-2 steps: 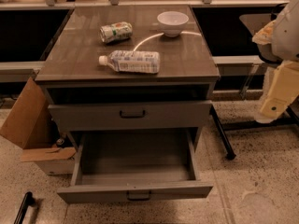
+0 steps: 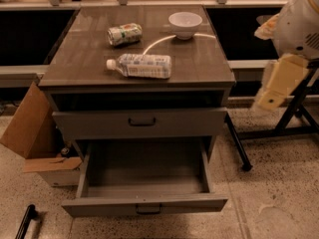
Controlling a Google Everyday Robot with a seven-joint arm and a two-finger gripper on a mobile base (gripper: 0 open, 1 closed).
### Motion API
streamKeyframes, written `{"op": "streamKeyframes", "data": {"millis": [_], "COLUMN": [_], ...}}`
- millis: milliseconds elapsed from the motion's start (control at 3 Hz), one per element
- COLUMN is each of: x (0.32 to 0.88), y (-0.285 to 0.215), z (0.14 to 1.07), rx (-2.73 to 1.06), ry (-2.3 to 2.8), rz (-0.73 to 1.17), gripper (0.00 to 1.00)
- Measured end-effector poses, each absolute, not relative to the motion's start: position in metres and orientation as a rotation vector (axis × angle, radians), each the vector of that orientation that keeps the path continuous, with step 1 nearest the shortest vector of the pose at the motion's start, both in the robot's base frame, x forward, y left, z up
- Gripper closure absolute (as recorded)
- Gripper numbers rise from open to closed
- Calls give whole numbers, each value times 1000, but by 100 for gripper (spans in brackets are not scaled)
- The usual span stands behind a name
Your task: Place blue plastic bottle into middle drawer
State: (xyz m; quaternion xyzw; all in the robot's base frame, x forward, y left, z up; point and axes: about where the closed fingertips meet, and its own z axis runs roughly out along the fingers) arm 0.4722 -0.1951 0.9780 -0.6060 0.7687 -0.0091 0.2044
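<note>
My gripper (image 2: pixel 267 99), a cream-coloured piece under my white rounded arm (image 2: pixel 299 24), hangs at the right edge of the view. It is off to the side of the grey metal bench (image 2: pixel 204 66) and well apart from everything on it. Whether my jaws are open or closed I cannot tell.

The small clear plastic bottle with the white cap and pale blue label (image 2: pixel 142 65) lies on its side near the front of the bench top, cap pointing left. Behind it lies a crushed green-white can (image 2: pixel 124 34), and to the right of that stands a white bowl (image 2: pixel 185 24).

The wide grey middle drawer with the dark bar handle (image 2: pixel 144 205) is pulled well out. The like grey drawer above it (image 2: pixel 139 124) is shut. A brown cardboard box (image 2: pixel 30 128) sits on the floor just left of the bench.
</note>
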Motion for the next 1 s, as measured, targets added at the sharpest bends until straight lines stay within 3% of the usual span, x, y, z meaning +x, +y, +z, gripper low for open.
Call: {"op": "streamKeyframes", "data": {"millis": [667, 1000], "x": [554, 559], "y": [-119, -117], "z": [961, 960], "rx": [-1637, -1634], "ry": [1967, 1963], "rz": [234, 236], "gripper": [0, 0]}}
